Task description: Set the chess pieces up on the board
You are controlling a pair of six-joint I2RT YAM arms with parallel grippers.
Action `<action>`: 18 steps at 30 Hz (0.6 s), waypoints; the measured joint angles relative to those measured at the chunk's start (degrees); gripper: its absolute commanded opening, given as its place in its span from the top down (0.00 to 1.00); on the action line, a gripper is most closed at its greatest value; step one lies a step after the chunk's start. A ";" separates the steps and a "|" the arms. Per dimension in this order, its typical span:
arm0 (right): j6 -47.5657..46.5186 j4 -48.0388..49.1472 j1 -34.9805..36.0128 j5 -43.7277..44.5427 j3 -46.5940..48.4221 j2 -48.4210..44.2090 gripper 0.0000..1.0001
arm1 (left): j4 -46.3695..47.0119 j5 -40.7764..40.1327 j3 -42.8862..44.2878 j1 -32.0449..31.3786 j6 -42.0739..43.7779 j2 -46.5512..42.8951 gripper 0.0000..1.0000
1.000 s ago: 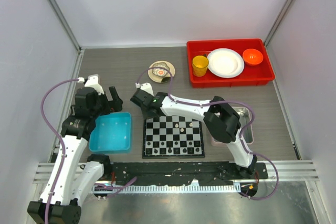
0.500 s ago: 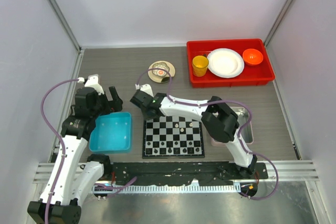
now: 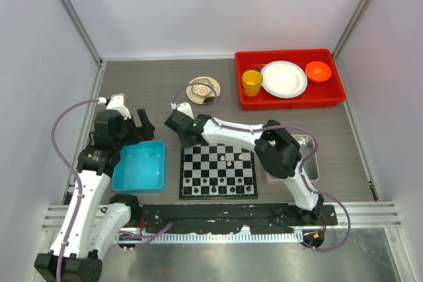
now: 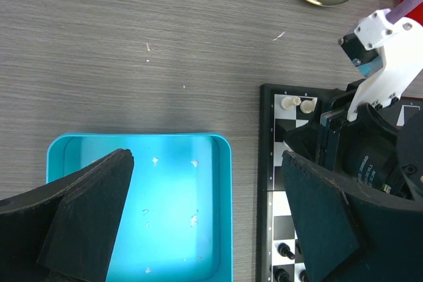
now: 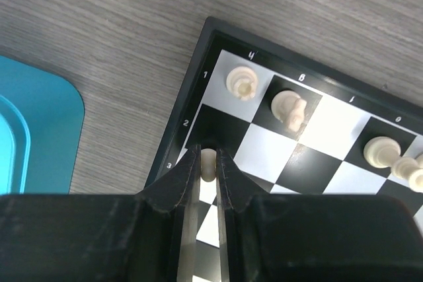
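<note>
Moved: the right claw (image 5: 207,154) is squeezing shut.
Holding: it is pinching a tiny cream plastic chess piece (image 5: 208,165) near a corner of the flat black-and-white chessboard (image 5: 330,123).
Other side: the left claw (image 4: 206,160) is hanging wide open.
Meaning: that piece is probably getting picked up for its proper square.

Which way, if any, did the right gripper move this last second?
Yes, slightly: the right gripper, pinching a chess piece, crept back toward the board's far edge, against the board.

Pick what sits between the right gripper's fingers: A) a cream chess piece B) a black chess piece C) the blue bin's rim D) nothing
A: the right wrist view shows the right gripper closed on a cream chess piece at the board edge.
</note>
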 measured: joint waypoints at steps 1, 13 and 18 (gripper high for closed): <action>-0.09 0.00 -0.22 0.11 0.20 0.00 0.82 | 0.00 0.00 0.00 0.00 0.00 0.00 0.00; -0.87 -0.13 -1.20 0.50 1.40 0.17 0.82 | 0.00 0.00 0.00 0.00 0.00 0.00 0.00; -0.90 -0.15 -1.20 0.48 1.68 0.79 0.82 | 0.00 0.00 0.00 0.00 0.00 0.00 0.00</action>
